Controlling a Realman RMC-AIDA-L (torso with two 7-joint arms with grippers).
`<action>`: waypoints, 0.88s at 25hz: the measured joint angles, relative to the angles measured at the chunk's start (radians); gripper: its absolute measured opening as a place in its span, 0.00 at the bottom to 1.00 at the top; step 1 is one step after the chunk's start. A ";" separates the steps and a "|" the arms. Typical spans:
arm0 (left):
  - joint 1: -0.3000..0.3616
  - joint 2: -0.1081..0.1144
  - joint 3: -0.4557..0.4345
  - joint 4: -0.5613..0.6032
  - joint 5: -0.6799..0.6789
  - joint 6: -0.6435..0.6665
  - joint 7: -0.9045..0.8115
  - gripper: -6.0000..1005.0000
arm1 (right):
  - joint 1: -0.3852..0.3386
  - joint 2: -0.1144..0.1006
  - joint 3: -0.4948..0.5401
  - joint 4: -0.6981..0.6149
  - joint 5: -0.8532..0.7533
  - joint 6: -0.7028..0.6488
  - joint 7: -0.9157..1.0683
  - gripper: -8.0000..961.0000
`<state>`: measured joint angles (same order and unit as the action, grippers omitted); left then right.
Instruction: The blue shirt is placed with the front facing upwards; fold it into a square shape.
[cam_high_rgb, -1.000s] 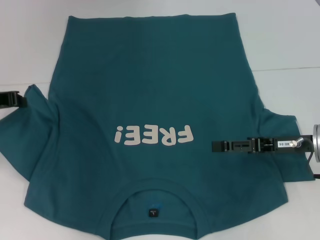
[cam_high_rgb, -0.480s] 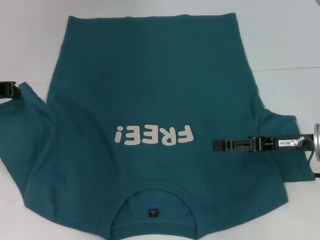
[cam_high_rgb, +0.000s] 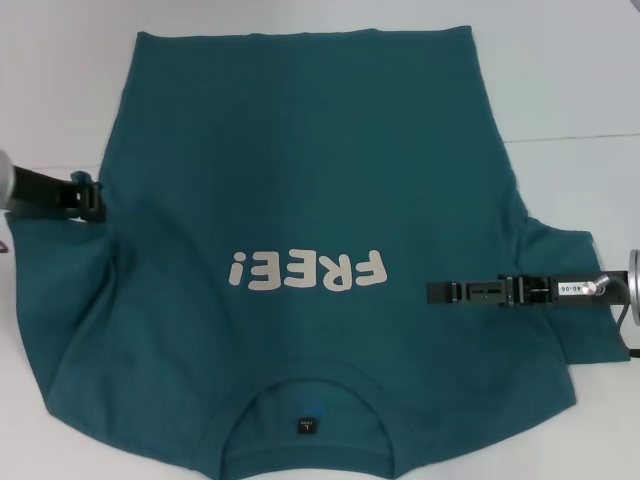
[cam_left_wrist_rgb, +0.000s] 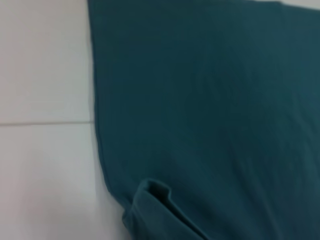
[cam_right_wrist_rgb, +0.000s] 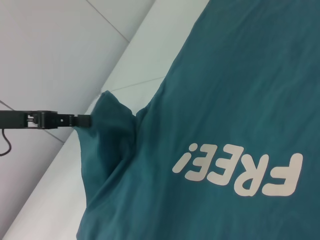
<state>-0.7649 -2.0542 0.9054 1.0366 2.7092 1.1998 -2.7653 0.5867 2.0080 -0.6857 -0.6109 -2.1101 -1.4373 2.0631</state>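
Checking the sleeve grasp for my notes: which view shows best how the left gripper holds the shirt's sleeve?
The right wrist view: the left gripper pinches the lifted sleeve of the blue shirt from the side. The head view shows it from above; the left wrist view shows only fabric and table.

One blue shirt (cam_high_rgb: 300, 200) is being shown, spread on one white table (cam_high_rgb: 570, 70). One off-white print (cam_high_rgb: 306, 270) of five characters, "FREE!", is being displayed on its chest, and one small dark label (cam_high_rgb: 305, 425) is being seen inside its one round collar (cam_high_rgb: 305, 375). Two grippers are being counted: one left gripper (cam_high_rgb: 92, 197) at the shirt's left sleeve, and one right gripper (cam_high_rgb: 435, 292) lying over the shirt's right side.
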 joint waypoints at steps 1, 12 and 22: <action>-0.013 -0.007 0.002 -0.014 0.029 -0.009 -0.021 0.01 | -0.002 0.000 0.000 0.000 0.000 0.001 0.000 0.96; -0.104 -0.073 0.013 -0.065 0.145 -0.045 -0.112 0.01 | -0.010 0.000 0.000 0.000 -0.001 0.022 -0.001 0.96; -0.114 -0.085 0.050 -0.097 0.145 -0.048 -0.105 0.01 | -0.010 0.000 0.000 0.001 -0.001 0.025 -0.002 0.96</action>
<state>-0.8787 -2.1388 0.9550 0.9399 2.8539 1.1520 -2.8706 0.5767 2.0080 -0.6857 -0.6104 -2.1108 -1.4125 2.0616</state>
